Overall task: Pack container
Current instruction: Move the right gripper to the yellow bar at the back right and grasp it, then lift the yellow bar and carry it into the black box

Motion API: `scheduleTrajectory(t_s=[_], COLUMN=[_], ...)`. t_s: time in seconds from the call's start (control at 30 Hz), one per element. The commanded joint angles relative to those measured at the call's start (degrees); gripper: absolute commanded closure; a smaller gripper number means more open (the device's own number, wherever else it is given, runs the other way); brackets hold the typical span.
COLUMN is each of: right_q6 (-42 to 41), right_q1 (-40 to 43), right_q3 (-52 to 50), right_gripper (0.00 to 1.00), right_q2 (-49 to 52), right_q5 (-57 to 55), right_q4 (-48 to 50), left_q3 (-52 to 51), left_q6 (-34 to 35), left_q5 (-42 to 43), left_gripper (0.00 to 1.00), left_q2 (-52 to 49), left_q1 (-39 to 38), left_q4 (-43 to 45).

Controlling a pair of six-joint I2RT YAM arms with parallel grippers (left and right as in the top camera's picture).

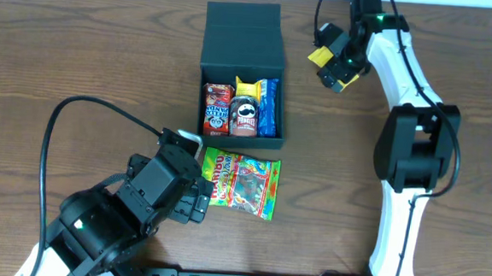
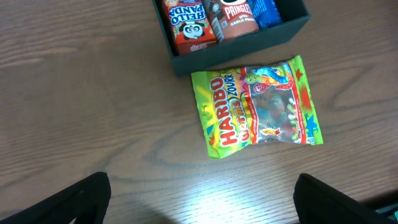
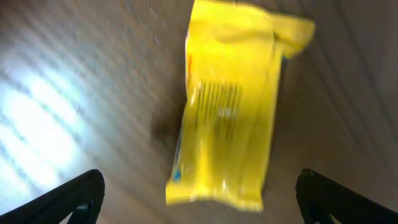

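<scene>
The container point(image 1: 242, 35), a dark square box with its flap lid open at the back, stands at the table's middle back. It holds a red Hello Panda box point(image 1: 216, 109), a Pringles can point(image 1: 245, 114) and a blue packet point(image 1: 269, 105). A Haribo bag point(image 1: 241, 182) lies flat just in front of it and also shows in the left wrist view point(image 2: 258, 109), below the container's front wall point(image 2: 249, 45). My left gripper point(image 2: 202, 205) is open and empty, short of the bag. My right gripper point(image 3: 199, 202) is open above a yellow packet point(image 3: 230, 106) lying on the table right of the container; the view is blurred.
The wooden table point(image 1: 80, 51) carries nothing else. The left arm's black cable point(image 1: 54, 135) loops over the left side. The right arm's white links point(image 1: 411, 165) reach along the right side.
</scene>
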State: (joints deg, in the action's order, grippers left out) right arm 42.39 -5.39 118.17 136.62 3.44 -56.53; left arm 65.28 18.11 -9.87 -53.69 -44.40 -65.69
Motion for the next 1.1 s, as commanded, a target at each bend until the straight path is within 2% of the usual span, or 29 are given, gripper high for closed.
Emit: scheduleTrajectory(t_s=[0.0,0.33,0.77,1.07], right_q6=[-0.09,-0.11,-0.13,-3.80], right_q1=[0.83,0.96,1.64,3.63], right_q3=[1.03,1.03,1.03,1.01], right_gripper=[0.01,0.01,0.06,0.05], right_q2=[1.57,3.34,4.37,5.25], right_q5=[3.23,4.66,7.50,9.73], right_q4=[2.45,9.66,12.48,13.51], left_q3=[-0.04,-0.04,-0.04,-0.04], left_q6=[-0.55,-0.55,-0.55,-0.55], left_q5=[-1.01,-1.01,-1.01,-1.01], left_gripper=[0.05,0.05,0.05,0.05], left_q2=[-0.11,-0.11,-0.11,-0.11], left_q1=[0.13,0.13,0.13,0.13], left_q4=[-0.07,-0.07,-0.07,-0.07])
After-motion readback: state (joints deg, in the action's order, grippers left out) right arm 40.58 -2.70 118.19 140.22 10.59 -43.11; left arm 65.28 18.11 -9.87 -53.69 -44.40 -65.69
